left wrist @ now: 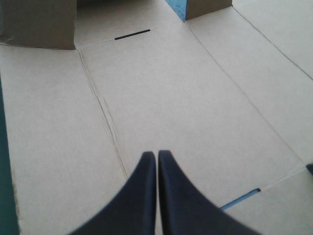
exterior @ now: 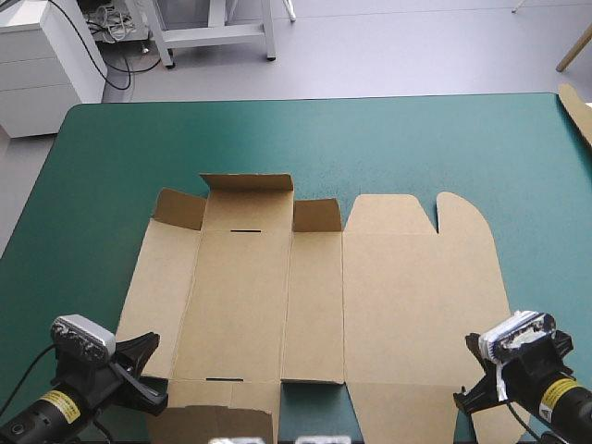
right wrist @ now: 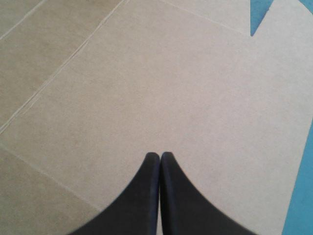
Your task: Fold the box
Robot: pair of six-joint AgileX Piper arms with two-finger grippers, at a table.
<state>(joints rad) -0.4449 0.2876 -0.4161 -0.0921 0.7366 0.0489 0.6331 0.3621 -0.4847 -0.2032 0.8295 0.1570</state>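
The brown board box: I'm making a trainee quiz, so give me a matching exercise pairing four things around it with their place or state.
Things:
1 left gripper
2 right gripper
3 far end flap of the flat brown board box
4 spare strip of brown board

Places or states:
A at the far right edge of the teal-green table cover
B shut, at the box's near left corner
C raised off the sheet
D shut, at the box's near right corner

Pairs: 1-B; 2-D; 3-C; 4-A

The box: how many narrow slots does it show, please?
2: one slot at the far end of the box, the other at its near end, same panel. Others may be hidden.
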